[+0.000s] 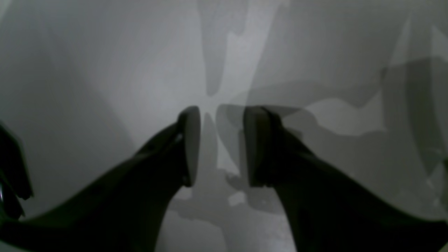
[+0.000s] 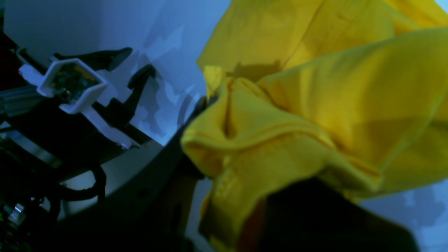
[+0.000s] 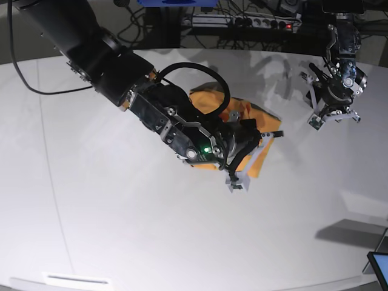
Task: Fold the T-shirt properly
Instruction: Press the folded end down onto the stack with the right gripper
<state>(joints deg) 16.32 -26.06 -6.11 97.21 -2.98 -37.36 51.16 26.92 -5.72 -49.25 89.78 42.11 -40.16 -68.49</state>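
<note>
The orange-yellow T-shirt (image 3: 257, 118) lies bunched at the table's centre, largely hidden under my right arm. My right gripper (image 3: 262, 138) is shut on a gathered hem of it. In the right wrist view the T-shirt (image 2: 332, 87) fills the frame's right, its folds pinched in the right gripper (image 2: 241, 147), whose fingertips the cloth covers. My left gripper (image 3: 315, 76) hangs over bare table at the far right, apart from the shirt. In the left wrist view the left gripper (image 1: 224, 113) stands open with nothing between its pads. The left gripper (image 2: 133, 64) also shows at the left of the right wrist view.
The white table (image 3: 121, 212) is round-edged and stretches wide to the left and front. A power strip and cables (image 3: 242, 21) lie behind its far edge. A screen corner (image 3: 379, 267) shows at the bottom right.
</note>
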